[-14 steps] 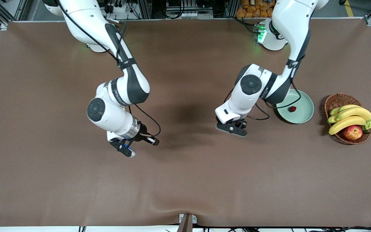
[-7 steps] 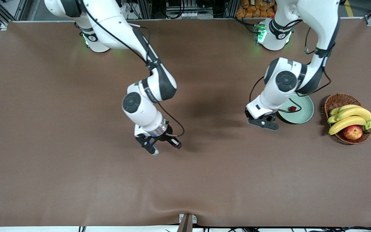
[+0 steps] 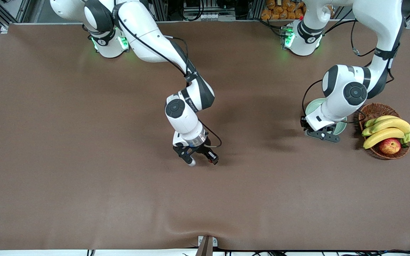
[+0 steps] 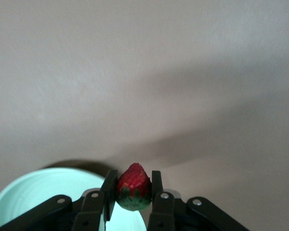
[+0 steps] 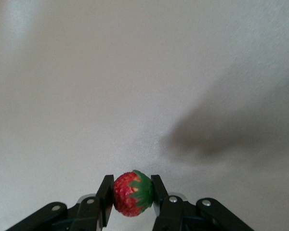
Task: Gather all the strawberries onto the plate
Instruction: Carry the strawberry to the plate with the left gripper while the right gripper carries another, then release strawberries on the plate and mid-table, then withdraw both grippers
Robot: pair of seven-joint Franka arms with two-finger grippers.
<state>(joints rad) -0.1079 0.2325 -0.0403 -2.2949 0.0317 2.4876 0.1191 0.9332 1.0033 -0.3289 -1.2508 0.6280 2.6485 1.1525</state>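
The right gripper [image 3: 193, 156] hangs over bare brown table [image 3: 84, 177] near its middle. In the right wrist view its two black fingers [image 5: 105, 195] are drawn in to a narrow gap and pinch a strawberry [image 5: 132, 193]: a small, rounded red berry, pitted with seeds, its green leafy cap turned sideways against one finger. The berry fills the whole gap between the pads and touches both of them.

Toward the left arm's end of the table, the left gripper [image 3: 321, 135] hovers over the edge of the plate [image 3: 311, 105], most of which is hidden under the arm in the front view. Between its fingers [image 4: 109, 192], closed down just as tightly, sits a second strawberry [image 4: 133, 187], darker red and more pointed, tip away from the gripper and leafy cap back between the fingers. The left wrist view shows the pale mint-green plate [image 4: 33, 192] lying below and to one side of the fingers, its raised rim reaching under one finger while the berry's tip is over the table.

Beside the plate stands the wicker basket [image 3: 372, 110] with bananas [image 3: 386, 129] and an apple [image 3: 389, 145].

Since a second ago both arms have swung toward the left arm's end: the right gripper has come from nearer its own end to mid-table, and the left gripper has moved from open table to the plate's edge, now covering the berry that lay in the plate.
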